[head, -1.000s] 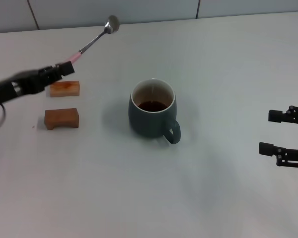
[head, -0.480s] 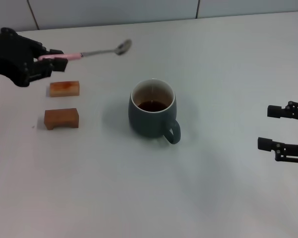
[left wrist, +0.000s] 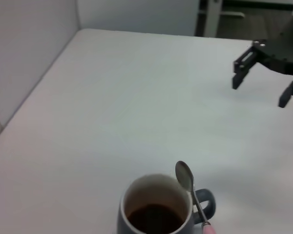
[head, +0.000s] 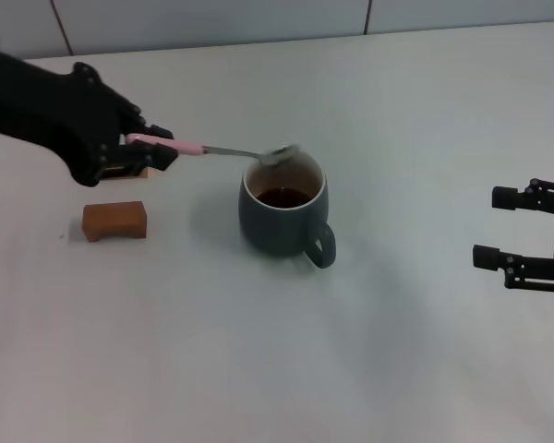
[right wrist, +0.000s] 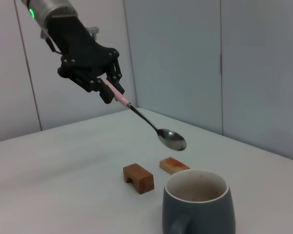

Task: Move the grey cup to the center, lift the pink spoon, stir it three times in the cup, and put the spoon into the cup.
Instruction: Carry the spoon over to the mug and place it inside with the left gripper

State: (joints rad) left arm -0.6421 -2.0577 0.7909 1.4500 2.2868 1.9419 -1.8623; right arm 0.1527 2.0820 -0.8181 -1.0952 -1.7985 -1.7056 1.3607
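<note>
Left hand (head: 146, 152), frame left, clamped on pink spoon (head: 223, 151) handle; bowl hovering above grey cup (head: 283, 213) rim, frame centre on table (head: 397, 351). Right hand (head: 500, 227), right edge, fingers spread, holding nothing.

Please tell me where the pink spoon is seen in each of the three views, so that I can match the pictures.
Head view: the pink spoon runs from the left gripper to just over the grey cup's rim.
Left wrist view: its bowl hangs over the cup, bottom centre.
Right wrist view: it slants down from the gripper, bowl above the cup.
Shared landmark: the cup.
</note>
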